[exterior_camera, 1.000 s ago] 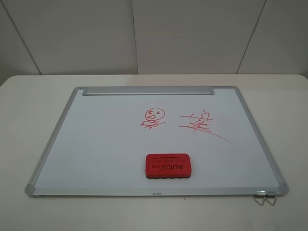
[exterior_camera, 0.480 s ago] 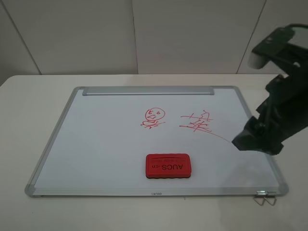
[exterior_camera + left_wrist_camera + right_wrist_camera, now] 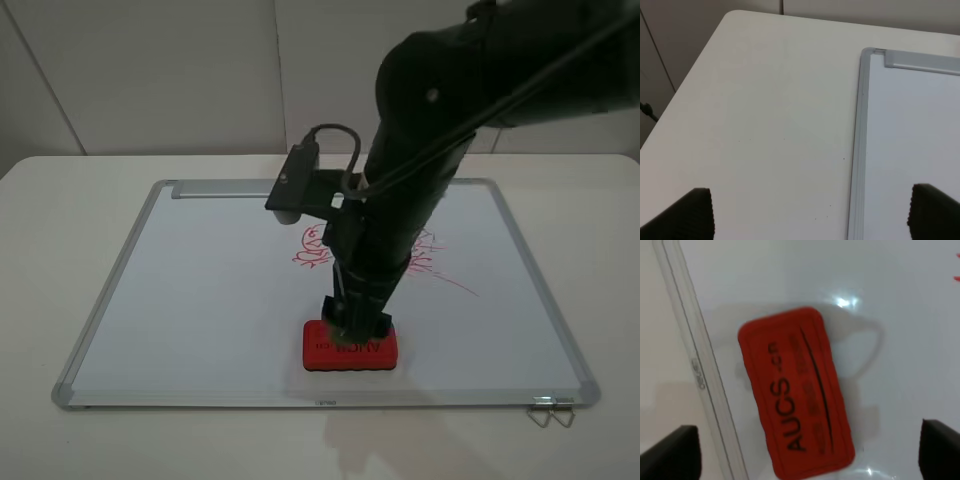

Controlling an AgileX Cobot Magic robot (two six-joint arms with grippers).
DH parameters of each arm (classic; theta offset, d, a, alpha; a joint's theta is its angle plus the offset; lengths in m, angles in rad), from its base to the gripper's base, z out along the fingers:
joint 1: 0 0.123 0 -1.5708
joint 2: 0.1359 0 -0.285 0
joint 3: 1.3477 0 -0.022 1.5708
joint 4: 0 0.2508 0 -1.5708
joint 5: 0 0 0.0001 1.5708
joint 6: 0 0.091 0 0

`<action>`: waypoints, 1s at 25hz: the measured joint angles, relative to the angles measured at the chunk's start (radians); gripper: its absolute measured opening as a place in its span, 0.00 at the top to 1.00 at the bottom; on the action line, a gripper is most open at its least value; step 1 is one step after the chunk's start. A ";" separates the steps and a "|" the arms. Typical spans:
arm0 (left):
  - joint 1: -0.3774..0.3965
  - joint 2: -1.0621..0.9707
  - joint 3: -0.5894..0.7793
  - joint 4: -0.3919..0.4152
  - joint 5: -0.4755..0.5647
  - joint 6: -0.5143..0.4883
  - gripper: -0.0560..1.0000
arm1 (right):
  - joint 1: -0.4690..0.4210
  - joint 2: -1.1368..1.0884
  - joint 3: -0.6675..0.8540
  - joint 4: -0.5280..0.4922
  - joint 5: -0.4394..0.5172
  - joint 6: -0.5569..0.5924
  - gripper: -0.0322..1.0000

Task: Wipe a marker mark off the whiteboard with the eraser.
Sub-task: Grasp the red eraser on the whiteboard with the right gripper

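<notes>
Closest to the camera, the eraser (image 3: 330,358) lies flat on the whiteboard (image 3: 200,300), just inside its near frame edge, exactly where it lay a second ago. What has changed is above it. The right arm was absent a second ago and was only at the board's right edge half a second ago. Now it reaches across, and the right pincer (image 3: 356,326) hangs directly over the red block. In the right wrist view its two fingertips (image 3: 670,452) sit wide apart, with the eraser (image 3: 795,395) between them, slightly skewed to their line. Nothing is gripped, and I cannot tell whether the tips touch the block.

Just beyond the eraser, the marker mark (image 3: 312,245) is untouched, half hidden behind the arm. The red scribble (image 3: 432,262) beside it is also intact.

The left pincer (image 3: 812,215) is spread open and empty over the table (image 3: 765,100), off the board's near left side.

In my judgement the approach is over and the grasp comes next: descend, close across the eraser's short sides, then carry it the short way up to the face drawing. No wiping is done yet.
</notes>
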 joint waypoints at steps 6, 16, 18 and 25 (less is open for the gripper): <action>0.000 0.000 0.000 0.000 0.000 0.000 0.21 | 0.023 0.075 0.001 0.011 -0.065 -0.024 0.22; 0.000 0.000 0.000 0.000 0.000 0.000 0.21 | 0.030 0.078 0.104 0.011 -0.182 -0.094 0.22; 0.000 0.000 0.000 0.000 0.000 0.000 0.21 | 0.030 0.086 0.104 0.007 -0.185 -0.110 0.22; 0.000 0.000 0.000 0.000 0.000 0.000 0.21 | 0.030 0.152 0.104 -0.028 -0.185 -0.119 0.22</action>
